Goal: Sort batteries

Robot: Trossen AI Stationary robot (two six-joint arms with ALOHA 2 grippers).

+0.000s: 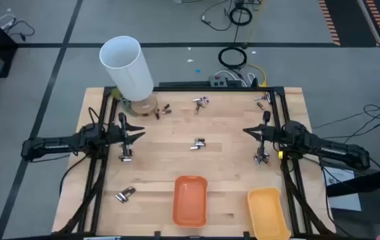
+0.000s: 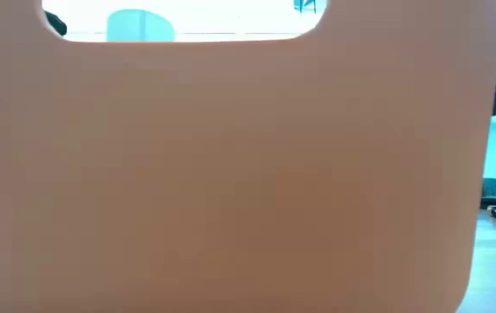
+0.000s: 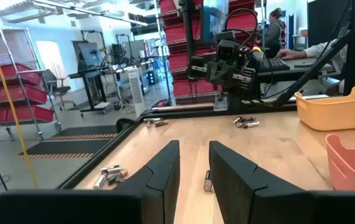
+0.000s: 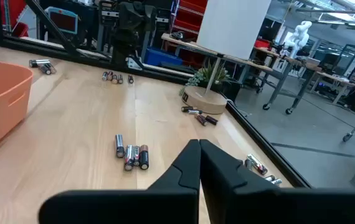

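A: Batteries, where?

B: I see them scattered in small clusters over the table (image 1: 230, 160). One cluster (image 1: 199, 143) mid-table, one (image 1: 201, 101) at the far edge, one near the white tube (image 1: 127, 67), one (image 1: 125, 194) near the front left, one (image 1: 263, 99) at the far right corner. More lie under each arm: a cluster (image 1: 126, 155) by my left tool (image 1: 125, 131), another (image 1: 263, 159) by my right tool (image 1: 258, 131).

A: Tool states?

B: Left tool (image 3: 194, 163) has its fingers partly apart, nothing between them; the mid-table cluster lies on the table in the gap ahead. Right tool (image 4: 199, 163) is closed, fingers pressed together, empty. Both hover at mid-depth, left at the table's left side, right at its right.

A: Trays?

B: Orange tray (image 1: 190, 200) front centre, yellow tray (image 1: 269, 212) front right, apart from each other. I can't make out any cells inside them. Low view is blocked by the orange tray's wall (image 2: 231, 174).
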